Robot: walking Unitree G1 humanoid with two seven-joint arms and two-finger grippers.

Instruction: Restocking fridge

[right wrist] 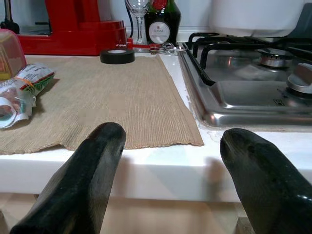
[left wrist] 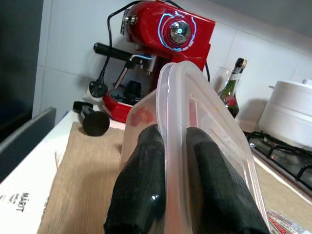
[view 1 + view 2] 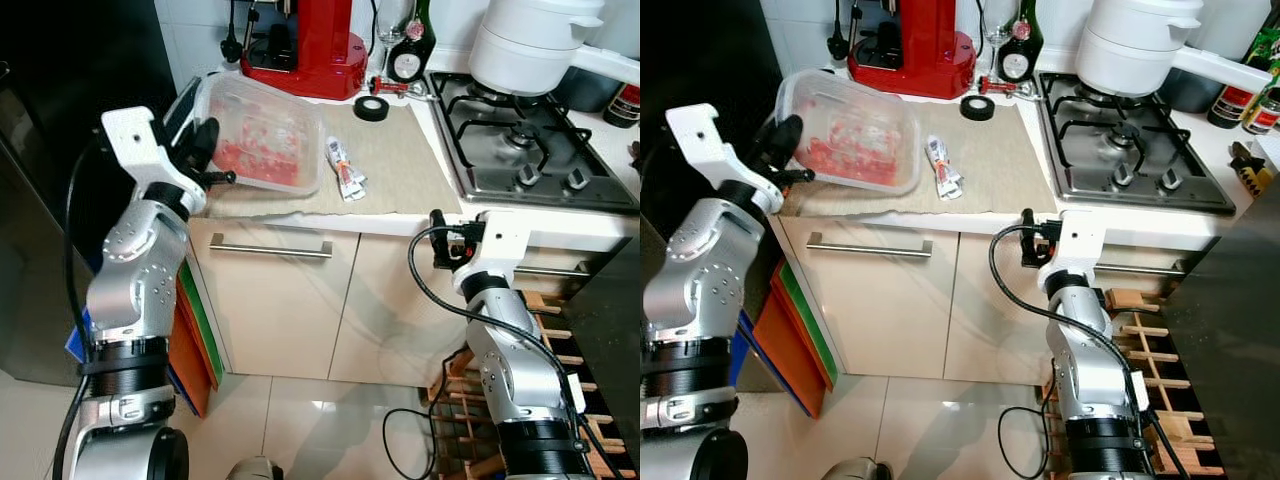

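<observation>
The left gripper (image 2: 168, 190) is clamped on the rim of the clear plastic container (image 3: 262, 135) holding red food, which is tilted up on edge above the left end of the woven mat (image 3: 390, 160) on the counter; the right gripper (image 1: 173, 170) hangs spread and empty just in front of the counter edge (image 1: 161, 173). Risk: the hold is on a thin, smooth rim at one side only, so the container may pivot or slip between the fingers (image 2: 141, 185) during transfer to the fridge. A further tilt could shift the contents and spring the lid, and a swing could strike the red coffee machine (image 3: 315, 45) or the small packets (image 3: 342, 168) lying just beside the container
</observation>
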